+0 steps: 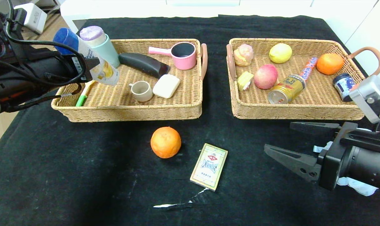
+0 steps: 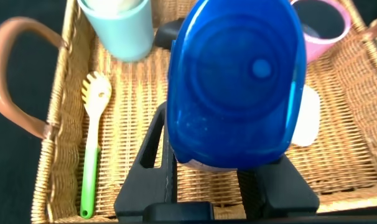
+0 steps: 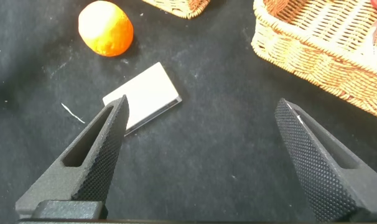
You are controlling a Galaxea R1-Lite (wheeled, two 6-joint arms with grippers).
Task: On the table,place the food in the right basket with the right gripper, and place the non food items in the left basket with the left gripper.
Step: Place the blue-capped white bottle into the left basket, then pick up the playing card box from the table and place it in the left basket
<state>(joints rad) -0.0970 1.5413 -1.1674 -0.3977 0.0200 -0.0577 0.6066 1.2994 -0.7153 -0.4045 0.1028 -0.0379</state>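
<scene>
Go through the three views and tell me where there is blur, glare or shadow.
Head view: even light, sharp; the orange casts a soft shadow on the table. Left wrist view: the shampoo bottle, held in the left gripper, fills the frame with its blue cap, close and soft-edged, faint sheen. Right wrist view: the right gripper shows its textured fingers crisply; the card box is washed out to white.

An orange (image 1: 165, 142) lies left of the card box (image 1: 209, 166), before both baskets (image 1: 190, 110).
</scene>
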